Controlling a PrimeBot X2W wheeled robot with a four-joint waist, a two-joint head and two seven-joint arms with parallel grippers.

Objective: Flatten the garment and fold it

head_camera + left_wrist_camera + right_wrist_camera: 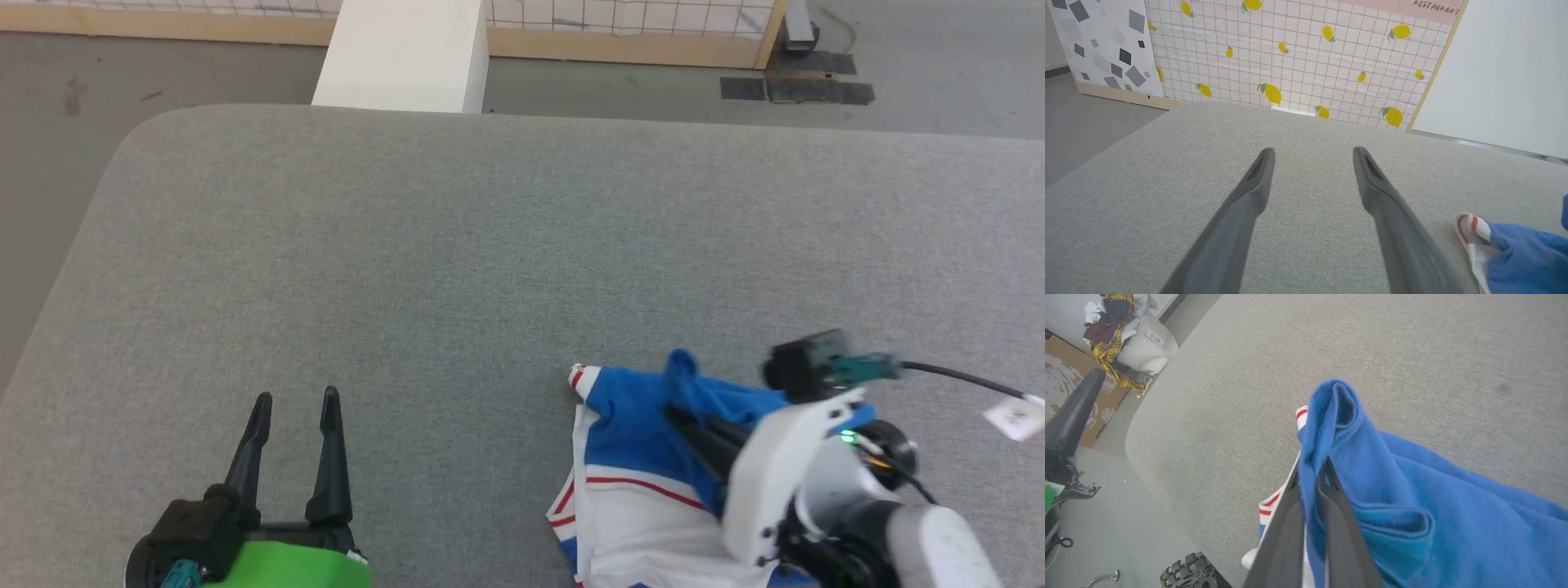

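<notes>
The garment (637, 457), royal blue with white panels and red-and-white striped trim, lies bunched at the near right of the grey table (490, 245). My right gripper (682, 412) is shut on a raised fold of its blue cloth (1331, 416), the fingers (1290, 522) pinching the fabric between them. A corner of the garment (1506, 249) with striped trim shows at the lower right of the left wrist view. My left gripper (295, 402) stands open over bare table at the near left, well apart from the garment, with nothing between its fingers (1257, 179).
A white block (404, 53) stands beyond the table's far edge. A lemon-patterned wall (1298, 61) lies behind. A heap of clothes (1116, 318) on a white seat sits off the table's rounded corner, beside a cardboard box (1069, 388).
</notes>
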